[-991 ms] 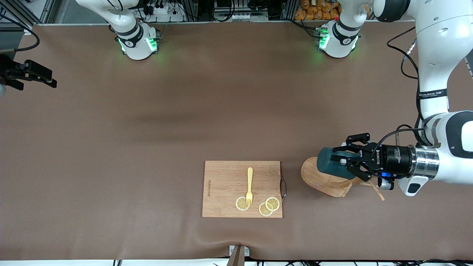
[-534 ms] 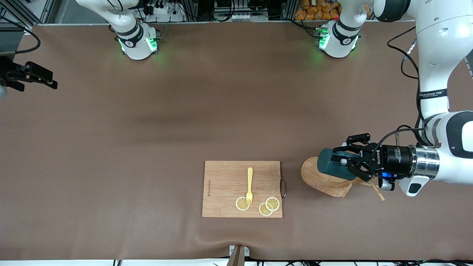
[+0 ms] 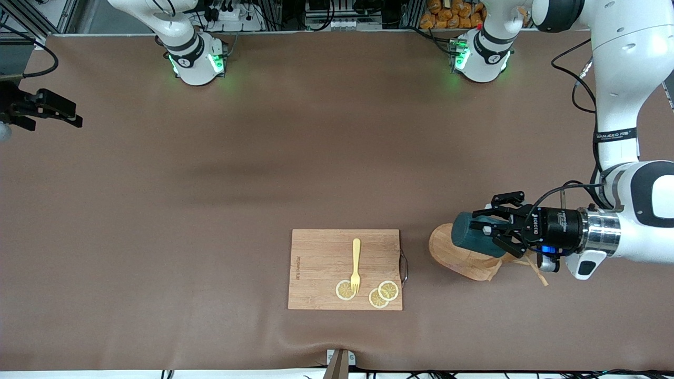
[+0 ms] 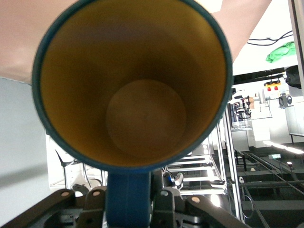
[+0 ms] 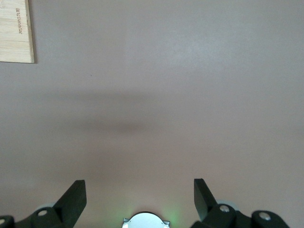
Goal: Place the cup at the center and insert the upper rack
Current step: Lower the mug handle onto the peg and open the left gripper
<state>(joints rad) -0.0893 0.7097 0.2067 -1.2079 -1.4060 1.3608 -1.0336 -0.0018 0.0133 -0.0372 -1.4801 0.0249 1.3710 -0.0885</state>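
Observation:
My left gripper (image 3: 487,230) is shut on the handle of the dark teal cup (image 3: 466,234) and holds it on its side over the wooden mug tree. In the left wrist view the cup (image 4: 133,80) fills the picture, its tan-yellow inside facing the camera and its handle (image 4: 128,199) between the fingers. The mug tree's oval base (image 3: 447,255) shows under the cup, toward the left arm's end of the table. Its pole is mostly hidden by the gripper, and thin pegs (image 3: 538,271) stick out. My right gripper (image 3: 52,113) is open and empty, and it waits at the right arm's end of the table; it also shows in the right wrist view (image 5: 138,192).
A rectangular wooden cutting board (image 3: 316,258) lies near the front camera, beside the mug tree. On it are a yellow fork (image 3: 356,263) and lemon slices (image 3: 383,293). A corner of the board (image 5: 16,28) shows in the right wrist view. The brown table cover (image 3: 263,158) stretches across the middle.
The left gripper with the cup has shifted only slightly over the mug tree. The right arm has not moved.

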